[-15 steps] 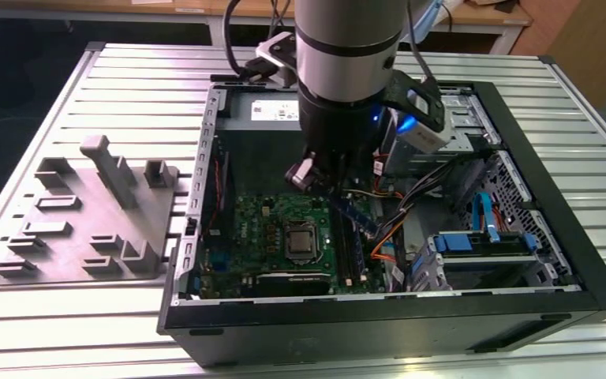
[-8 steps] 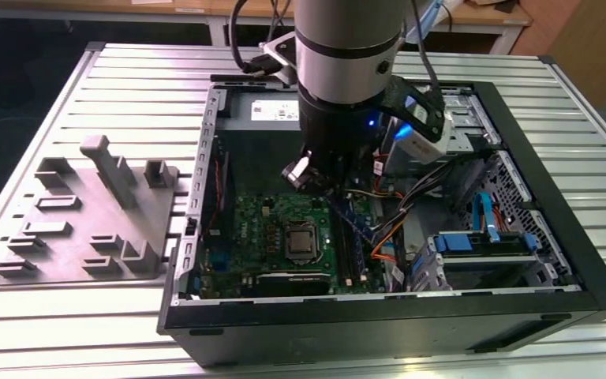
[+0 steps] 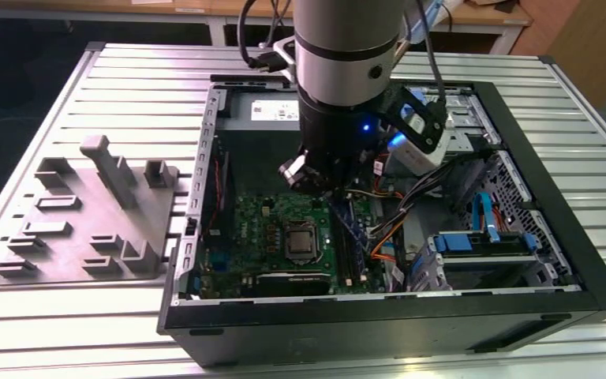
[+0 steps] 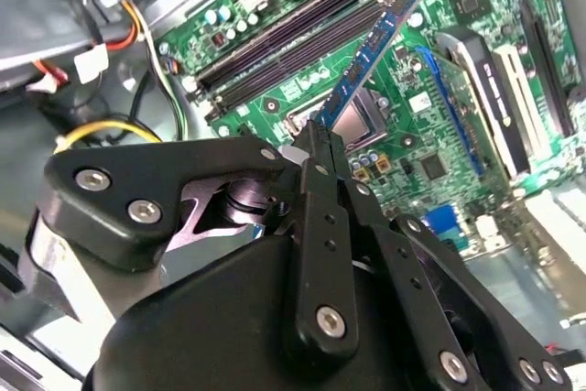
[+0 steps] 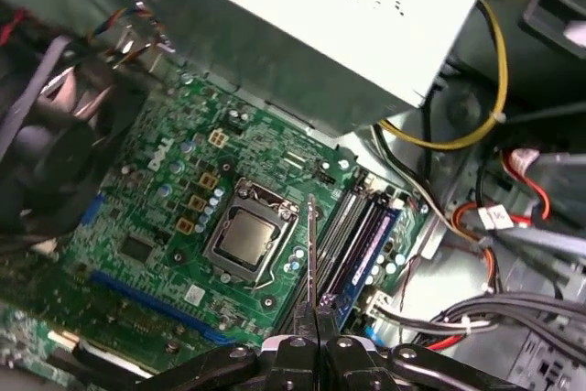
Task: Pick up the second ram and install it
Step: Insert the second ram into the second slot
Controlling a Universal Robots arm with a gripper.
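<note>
My gripper [image 3: 319,183] hangs inside the open computer case [image 3: 555,260], over the green motherboard [image 3: 271,225]. Its black fingers are shut on the second ram [image 4: 371,48], a thin bluish stick with small chips, held by one end. In the second wrist view the stick slants out above the board, close to the long black memory slots [image 4: 288,29]. In the first wrist view the second ram [image 5: 311,254] shows edge-on as a thin line rising from the gripper [image 5: 318,313], just beside the slots [image 5: 352,235] and the processor socket [image 5: 243,237]. It hovers above the slots, apart from them.
A grey moulded fixture tray [image 3: 82,213] lies on the slatted table at the exterior view's left. Inside the case are cable bundles [image 3: 419,189], a drive cage with blue clips [image 3: 488,241], the power supply [image 5: 311,6] and a fan [image 5: 46,171].
</note>
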